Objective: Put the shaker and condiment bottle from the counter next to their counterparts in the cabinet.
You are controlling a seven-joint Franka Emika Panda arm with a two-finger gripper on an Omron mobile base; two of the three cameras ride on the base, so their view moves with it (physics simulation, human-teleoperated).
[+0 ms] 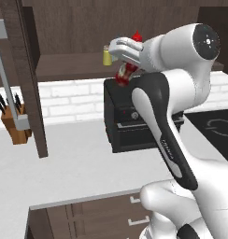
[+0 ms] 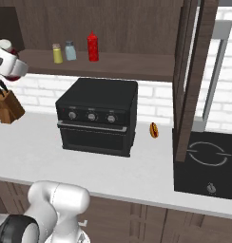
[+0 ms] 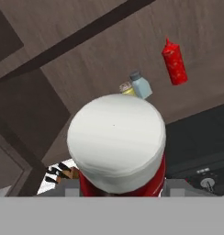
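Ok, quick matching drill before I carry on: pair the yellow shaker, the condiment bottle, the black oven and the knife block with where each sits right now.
Things:
1. yellow shaker
2. condiment bottle
3. black oven
4. knife block

Places:
A. on the counter, below the cabinet shelf
B. held in the tool
C. on the cabinet shelf beside the blue-grey shaker
D. on the counter by the white brick wall

Pairs: 1-C, 2-B, 3-A, 4-D
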